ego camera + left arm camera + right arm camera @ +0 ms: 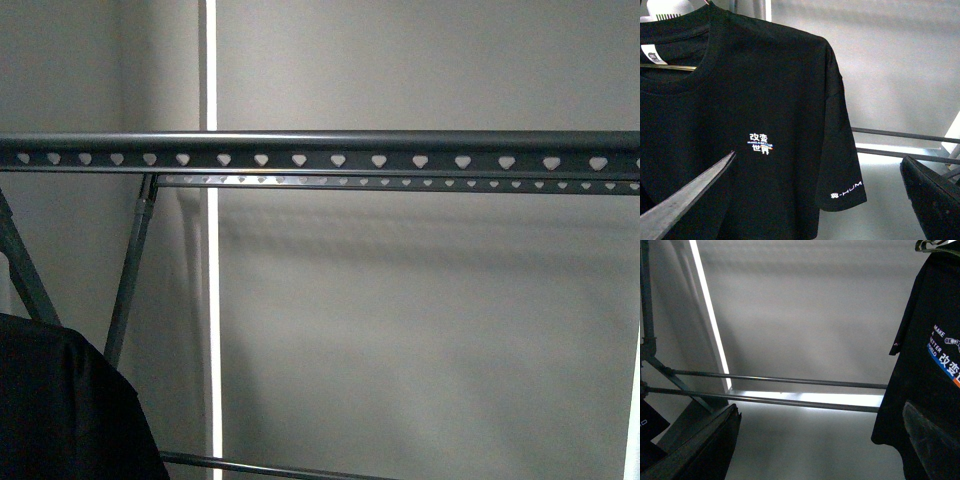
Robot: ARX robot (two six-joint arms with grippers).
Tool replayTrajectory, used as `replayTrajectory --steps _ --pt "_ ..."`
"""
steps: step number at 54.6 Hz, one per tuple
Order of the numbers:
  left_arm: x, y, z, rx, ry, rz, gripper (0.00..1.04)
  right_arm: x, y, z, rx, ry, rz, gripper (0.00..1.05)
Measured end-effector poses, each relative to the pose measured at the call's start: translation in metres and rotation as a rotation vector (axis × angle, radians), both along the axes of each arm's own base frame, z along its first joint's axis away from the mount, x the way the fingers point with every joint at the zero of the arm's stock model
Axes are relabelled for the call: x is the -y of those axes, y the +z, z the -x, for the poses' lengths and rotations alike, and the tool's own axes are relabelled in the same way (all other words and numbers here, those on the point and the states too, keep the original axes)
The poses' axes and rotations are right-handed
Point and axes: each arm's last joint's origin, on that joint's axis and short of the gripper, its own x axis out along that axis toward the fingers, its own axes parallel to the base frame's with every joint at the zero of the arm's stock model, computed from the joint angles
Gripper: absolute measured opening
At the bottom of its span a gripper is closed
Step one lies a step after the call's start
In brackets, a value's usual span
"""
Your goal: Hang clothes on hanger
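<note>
A black short-sleeved T-shirt hangs on a small metal clothes hanger in the left wrist view, with small blue and white lettering on its front. My left gripper is open and empty, close in front of the shirt; one finger overlaps its front and the other stands past the sleeve. The dark grey rack's top rail with heart-shaped holes crosses the front view. My right gripper is open and empty, facing the rack's lower bars. Neither gripper shows in the front view.
A black shirt with printed lettering hangs at the right wrist view's edge; I cannot tell if it is the same shirt. Black cloth fills the front view's lower left. Crossed legs stand at the left. A grey wall with a bright strip lies behind.
</note>
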Motion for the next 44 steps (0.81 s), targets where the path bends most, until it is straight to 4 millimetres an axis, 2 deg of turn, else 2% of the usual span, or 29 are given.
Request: replayTrajectory --steps 15,20,23,29,31,39,44 --pt "0.0 0.0 0.0 0.0 0.0 0.0 0.98 0.0 0.0 0.0 0.0 0.0 0.0 0.97" --pt "0.0 -0.001 -0.006 -0.105 -0.143 0.026 0.98 0.0 0.0 0.0 0.0 0.0 0.0 0.97" --pt "-0.003 0.006 -0.017 -0.173 -0.083 0.096 0.98 0.0 0.0 0.0 0.0 0.002 0.0 0.97" --pt "-0.011 0.036 -0.046 -0.236 0.081 0.283 0.98 0.0 0.0 0.0 0.0 0.0 0.0 0.97" --pt "-0.013 0.05 -0.063 -0.24 0.145 0.371 0.98 0.0 0.0 0.0 0.0 0.0 0.0 0.97" --pt "-0.014 0.08 -0.106 -0.188 0.186 0.558 0.98 0.0 0.0 0.0 0.0 0.001 0.0 0.97" --pt "-0.016 0.089 -0.129 -0.18 0.244 0.656 0.98 0.0 0.0 0.0 0.0 0.0 0.0 0.97"
